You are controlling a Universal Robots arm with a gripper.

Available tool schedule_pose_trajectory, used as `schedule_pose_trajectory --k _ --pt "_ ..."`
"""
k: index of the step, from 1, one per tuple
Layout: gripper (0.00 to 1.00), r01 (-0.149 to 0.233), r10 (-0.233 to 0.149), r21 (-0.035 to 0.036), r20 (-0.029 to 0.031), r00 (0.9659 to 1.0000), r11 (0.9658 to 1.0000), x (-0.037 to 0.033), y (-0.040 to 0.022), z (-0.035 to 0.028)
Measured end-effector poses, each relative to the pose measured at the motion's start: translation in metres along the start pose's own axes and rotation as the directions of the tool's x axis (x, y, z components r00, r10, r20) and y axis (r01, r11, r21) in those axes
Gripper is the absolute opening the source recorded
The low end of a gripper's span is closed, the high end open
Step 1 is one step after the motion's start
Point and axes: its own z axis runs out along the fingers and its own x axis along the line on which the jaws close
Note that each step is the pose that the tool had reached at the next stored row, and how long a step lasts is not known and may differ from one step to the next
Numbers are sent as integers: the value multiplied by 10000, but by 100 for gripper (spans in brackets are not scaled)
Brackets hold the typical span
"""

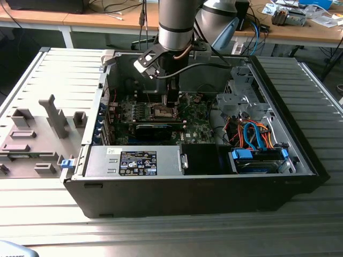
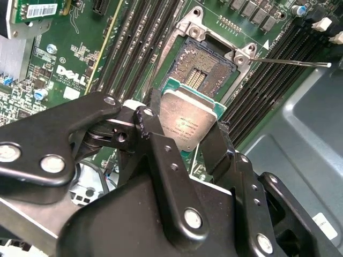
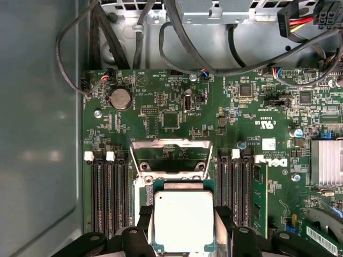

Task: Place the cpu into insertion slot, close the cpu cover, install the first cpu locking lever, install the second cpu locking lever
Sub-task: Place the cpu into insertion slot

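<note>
fingers (image 2: pixel 217 150) clamped on cpu (image 2: pixel 187 120) edges | cpu hangs just above open slot (image 2: pixel 206 67), not seated | cover (image 3: pixel 170 143) raised | step: placing cpu | seating likely needs square alignment, gentle lowering

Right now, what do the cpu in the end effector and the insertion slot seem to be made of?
The cpu, held in the end effector, looks like matte silvery metal on top, with a green board edge showing around it. The insertion slot seems dark plastic set with fine glinting contacts, probably metal, inside a shiny, steel-like rim.
</note>
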Motion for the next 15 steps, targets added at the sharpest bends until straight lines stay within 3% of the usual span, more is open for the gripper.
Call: schedule_pose_trajectory --k 15 --pt "55 -1 1 0 0 10000 10000 0 -22 21"
